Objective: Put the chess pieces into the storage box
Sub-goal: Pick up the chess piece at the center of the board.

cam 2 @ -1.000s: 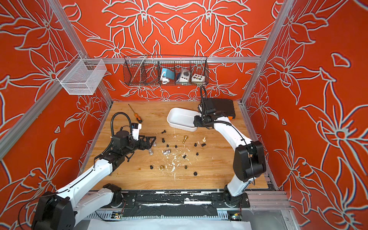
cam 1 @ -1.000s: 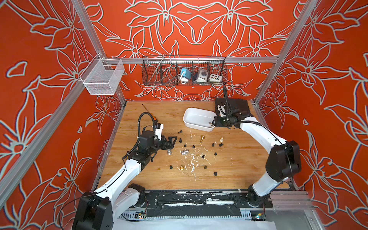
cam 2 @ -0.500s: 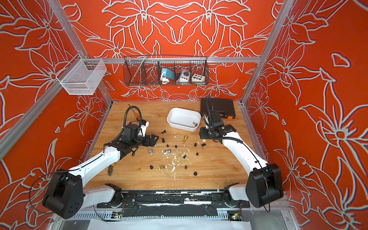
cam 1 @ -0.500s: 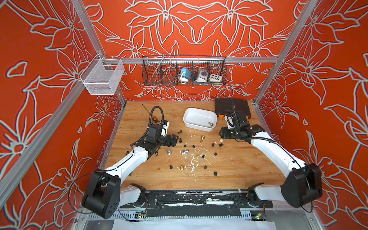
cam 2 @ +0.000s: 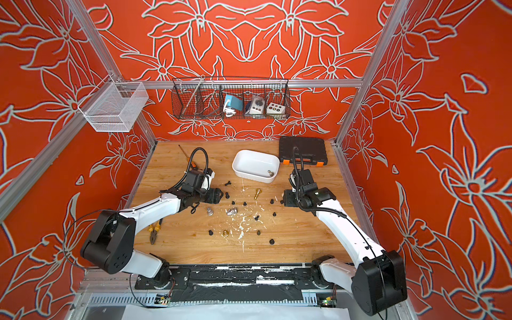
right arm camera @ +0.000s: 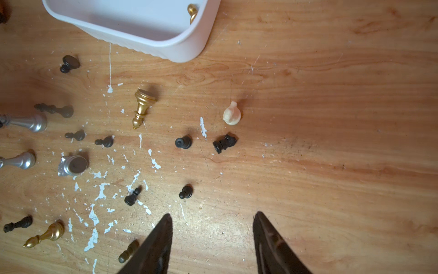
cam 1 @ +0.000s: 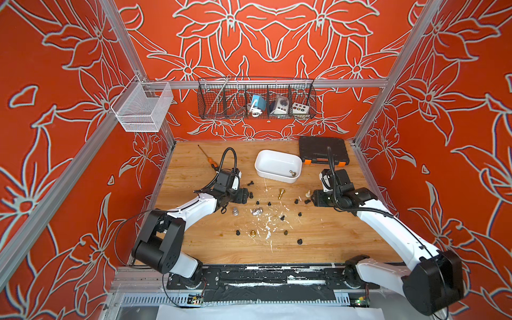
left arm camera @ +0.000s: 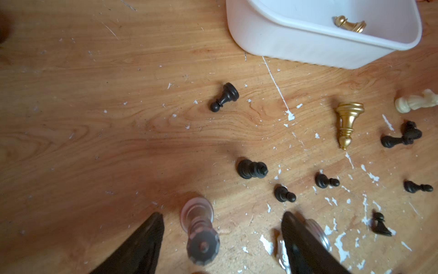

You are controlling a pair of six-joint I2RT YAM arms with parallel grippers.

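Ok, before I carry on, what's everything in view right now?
storage box: one, white, back centre of table
gold piece in box: one, gold, lying in a corner
black pieces: about eleven, black, scattered before the box
gold pieces: two, gold, among them
silver pieces: three, silver, left of the scatter
cream piece: one, cream, right of the scatter
screwdriver: one, orange handle, back left
toolcase: one, black with orange latches, back right
pliers: one, yellow handles, front left
mesh basket: one, white, left wall
wire rack: one, black, back wall, holding small items
left hand: one, black, open, blurred silvery piece between its fingers
right hand: one, black, open, empty, over the table
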